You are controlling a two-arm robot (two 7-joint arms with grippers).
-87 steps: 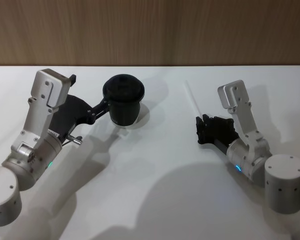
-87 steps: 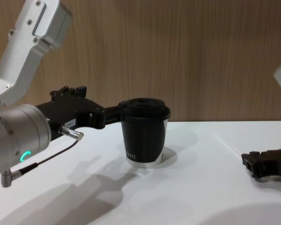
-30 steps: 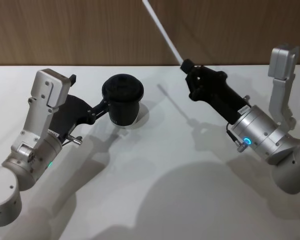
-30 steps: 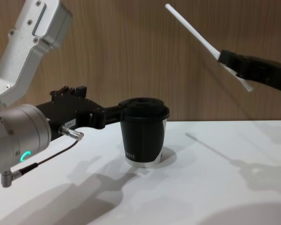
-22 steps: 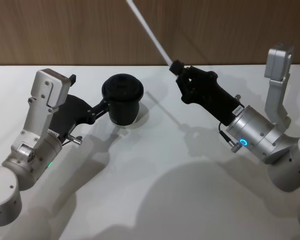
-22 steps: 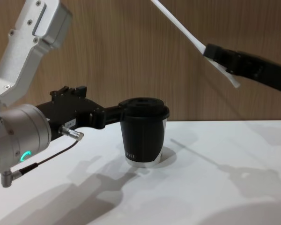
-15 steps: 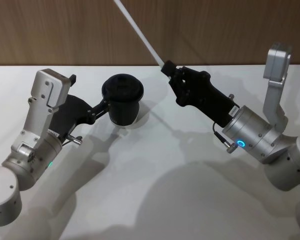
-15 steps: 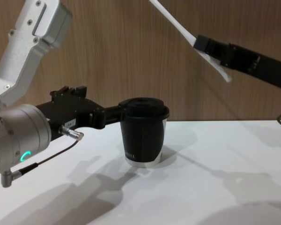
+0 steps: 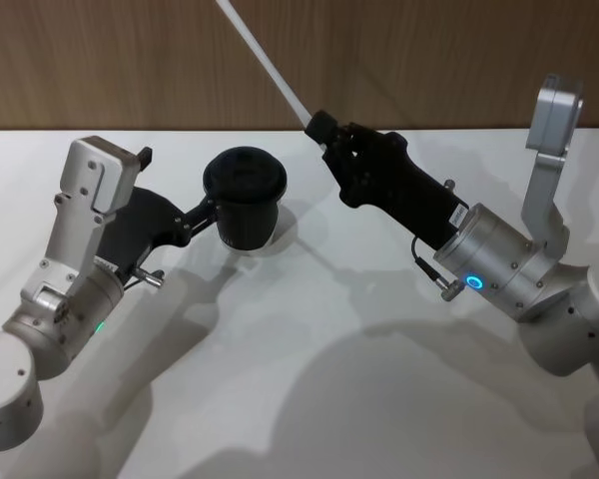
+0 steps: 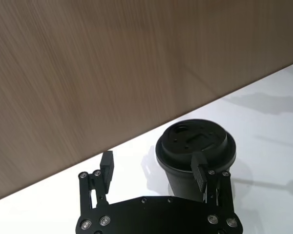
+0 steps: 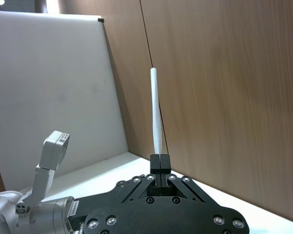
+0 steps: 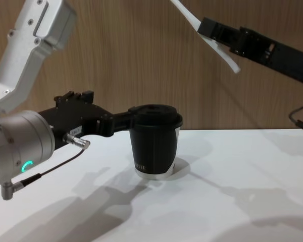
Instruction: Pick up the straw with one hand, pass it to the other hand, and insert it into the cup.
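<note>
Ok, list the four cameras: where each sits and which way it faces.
Head view: on the head, looking down at the white table; both arms show, left gripper open beside the black lidded cup, right gripper holding the white straw aloft.
Chest view: lower, facing across the table to the wood wall; both arms.
Left wrist view: past its gripper to the cup.
Right wrist view: past its gripper up the straw.
Head and chest share cup, straw, both grippers.

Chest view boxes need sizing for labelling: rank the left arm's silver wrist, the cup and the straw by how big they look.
Largest: silver wrist, though it is nearest the camera.
Then: cup.
Smallest: straw, its top cropped and its middle hidden by the right gripper.
</note>
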